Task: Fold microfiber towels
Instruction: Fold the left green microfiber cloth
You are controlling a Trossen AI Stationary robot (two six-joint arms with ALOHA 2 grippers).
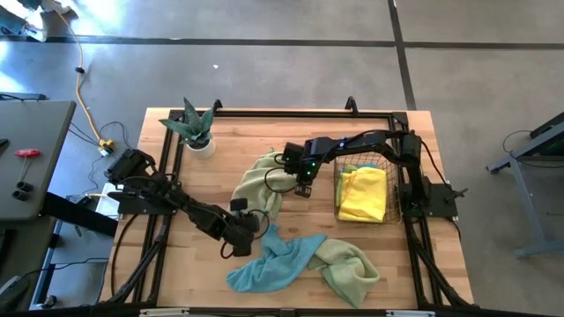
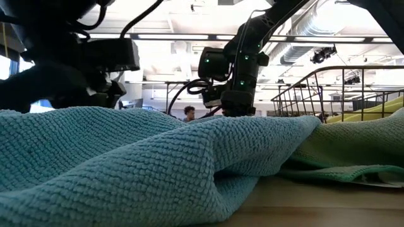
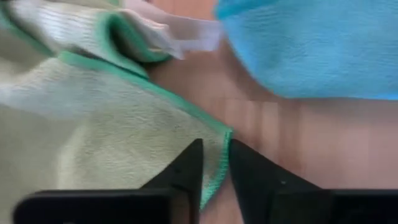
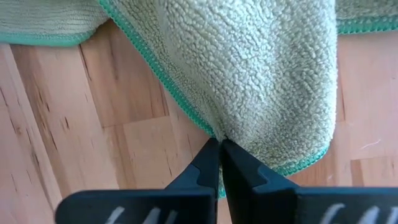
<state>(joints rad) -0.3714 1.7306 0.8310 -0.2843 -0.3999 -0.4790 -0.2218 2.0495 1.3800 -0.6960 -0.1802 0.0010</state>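
High view, mid-frame: my left end effector is closing on the pale green towel and my right end effector pinches it; lift its edges evenly, keeping corners level.

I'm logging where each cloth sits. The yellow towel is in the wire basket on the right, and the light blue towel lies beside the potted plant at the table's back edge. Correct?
Not quite. The high view shows the light blue towel at the table's front edge, far from the potted plant. The yellow towel is indeed in the wire basket on the right.
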